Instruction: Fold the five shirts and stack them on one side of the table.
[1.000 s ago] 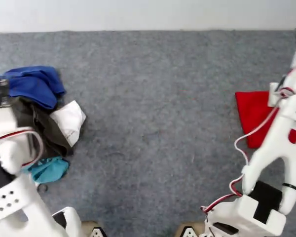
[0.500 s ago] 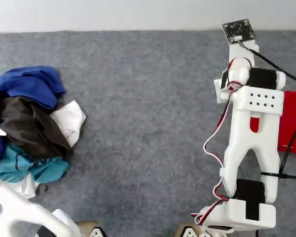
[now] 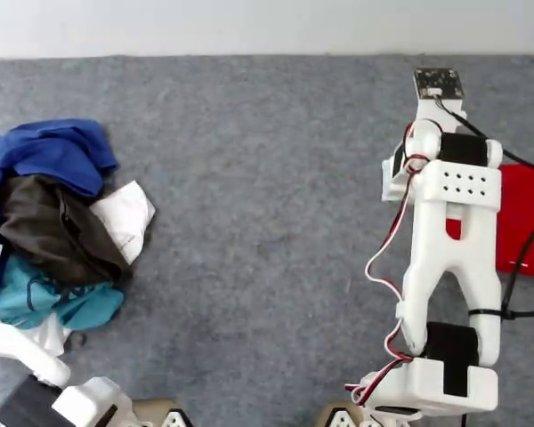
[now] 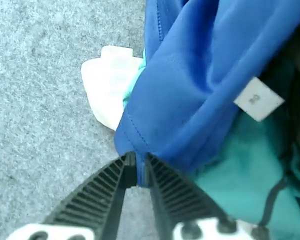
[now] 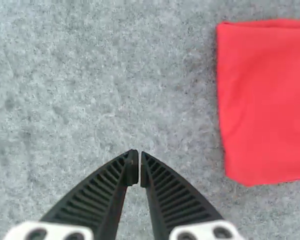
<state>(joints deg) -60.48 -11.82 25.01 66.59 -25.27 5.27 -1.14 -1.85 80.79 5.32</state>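
Grey carpet-textured table (image 3: 267,222); white wall (image 3: 249,27) strip along far edge; even, soft light.

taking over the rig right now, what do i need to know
Left gripper: shut on the hem of the blue shirt, at the pile's edge.
Right gripper: shut, empty, over bare table beside the red shirt.
Done: red shirt folded flat at the right side.
To do: blue shirt, dark shirt, white shirt and teal shirt lie heaped at the left, unfolded.
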